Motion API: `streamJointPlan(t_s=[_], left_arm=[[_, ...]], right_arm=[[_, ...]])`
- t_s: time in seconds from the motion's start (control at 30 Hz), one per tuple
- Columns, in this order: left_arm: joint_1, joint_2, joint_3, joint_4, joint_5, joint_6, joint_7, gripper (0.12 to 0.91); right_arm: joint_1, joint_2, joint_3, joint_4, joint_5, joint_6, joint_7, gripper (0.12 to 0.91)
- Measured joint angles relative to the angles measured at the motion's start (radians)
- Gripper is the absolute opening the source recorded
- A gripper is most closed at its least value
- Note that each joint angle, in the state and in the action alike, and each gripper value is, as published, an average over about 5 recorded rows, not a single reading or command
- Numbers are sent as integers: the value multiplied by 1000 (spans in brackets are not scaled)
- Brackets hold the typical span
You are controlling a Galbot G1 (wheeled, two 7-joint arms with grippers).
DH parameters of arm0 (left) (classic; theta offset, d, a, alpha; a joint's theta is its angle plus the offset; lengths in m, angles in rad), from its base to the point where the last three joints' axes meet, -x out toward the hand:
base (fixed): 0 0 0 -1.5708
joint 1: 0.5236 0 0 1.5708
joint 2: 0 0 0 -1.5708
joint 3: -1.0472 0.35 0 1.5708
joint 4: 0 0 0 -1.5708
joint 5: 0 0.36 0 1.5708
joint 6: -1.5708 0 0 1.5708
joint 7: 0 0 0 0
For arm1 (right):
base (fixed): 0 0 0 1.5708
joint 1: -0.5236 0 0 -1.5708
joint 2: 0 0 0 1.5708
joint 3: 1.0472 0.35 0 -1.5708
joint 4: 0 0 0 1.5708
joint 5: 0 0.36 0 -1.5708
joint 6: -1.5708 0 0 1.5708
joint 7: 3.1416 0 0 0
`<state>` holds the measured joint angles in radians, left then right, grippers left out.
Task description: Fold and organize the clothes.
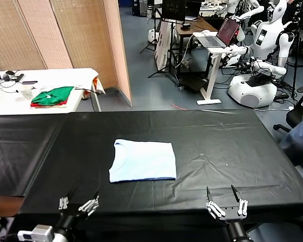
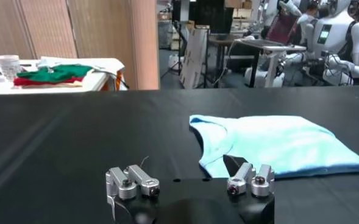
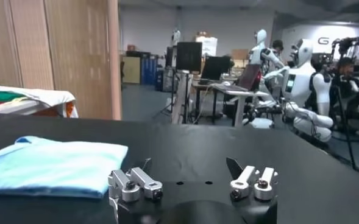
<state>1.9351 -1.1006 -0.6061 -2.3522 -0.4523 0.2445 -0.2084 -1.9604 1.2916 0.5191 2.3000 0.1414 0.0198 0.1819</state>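
pale blue t-shirt [image 1: 143, 160] lying as a compact folded rectangle near the middle of the black desk [image 1: 232, 146], its edges roughly squared. left hand [image 1: 79, 204] and right hand [image 1: 227, 206] hover at the desk's near edge, both open and empty, well apart from the shirt. judged state: folding appears complete; what may remain is tidying or moving the shirt to its place.

No text can be read anywhere — the wall lettering [image 3: 356, 41] is cut off.
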Motion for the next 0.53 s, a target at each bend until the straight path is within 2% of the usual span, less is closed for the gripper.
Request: streamJointPlan(t_s=[0.53], left_arm=[[23, -2, -4, 5, 10, -10, 5, 907]], right_arm=[[-19, 3, -6, -4, 1, 1, 5, 907]])
